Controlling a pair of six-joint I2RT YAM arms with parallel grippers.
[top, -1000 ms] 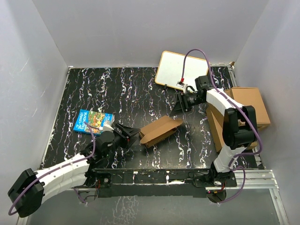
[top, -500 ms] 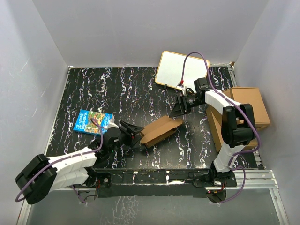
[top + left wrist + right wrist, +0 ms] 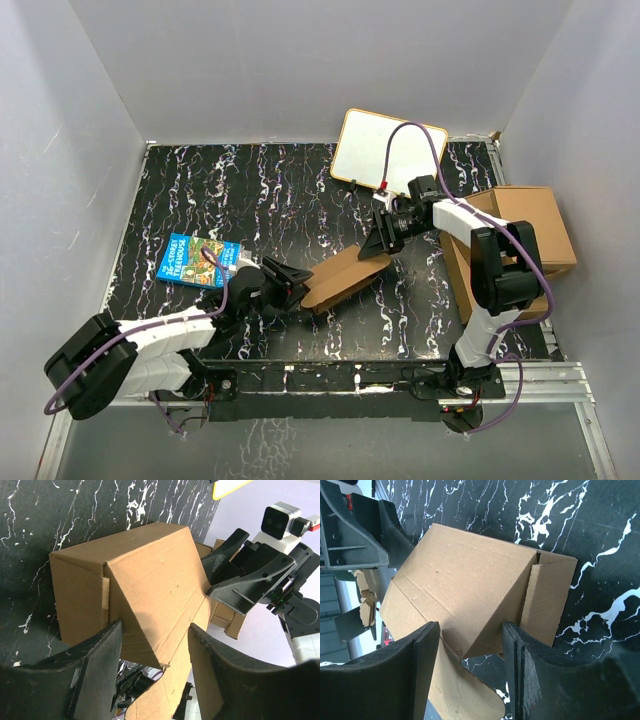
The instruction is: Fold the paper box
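On the table, one paper box; left gripper and right gripper, jaws parted, astride its two ends.

the paper box is showing plain brown. the table is looking black with white marble streaks. the picture book is showing blue with many-coloured drawings. the board is looking white with a yellowish rim, and the cable is showing purple.

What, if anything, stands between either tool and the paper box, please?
Nothing visible does: the left tool and the right tool are at opposite ends of the paper box, their fingers straddling its cardboard.
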